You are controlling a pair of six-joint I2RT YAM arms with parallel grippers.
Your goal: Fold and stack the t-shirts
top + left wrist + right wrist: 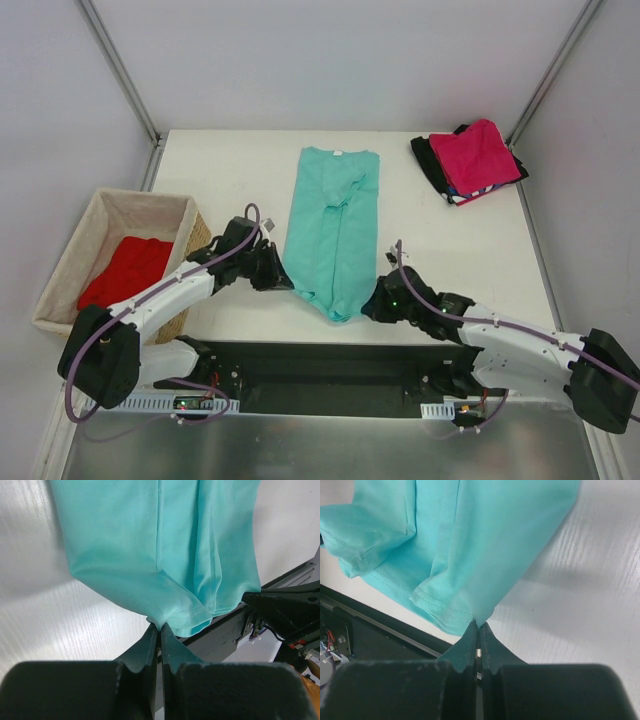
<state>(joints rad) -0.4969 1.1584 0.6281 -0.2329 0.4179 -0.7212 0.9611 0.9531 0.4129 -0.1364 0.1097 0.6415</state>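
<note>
Teal-green t-shirt (332, 230), already narrowed to a long strip mid-table (230, 160), near hem at the front edge. Pinched one hem corner with left tool (160, 628), the other with right tool (477, 625) (both clamped tight on cloth). Looked ready for lifting, then carrying the hem evenly toward the collar.

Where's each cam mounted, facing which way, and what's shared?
Top external: above, behind the bases, looking down at the table; both arms show.
Left wrist: on the left arm, facing the teal t-shirt hem; left gripper pinches it.
Right wrist: on the right arm, right gripper pinching the hem's other corner.
Shared: all see the t-shirt.
</note>
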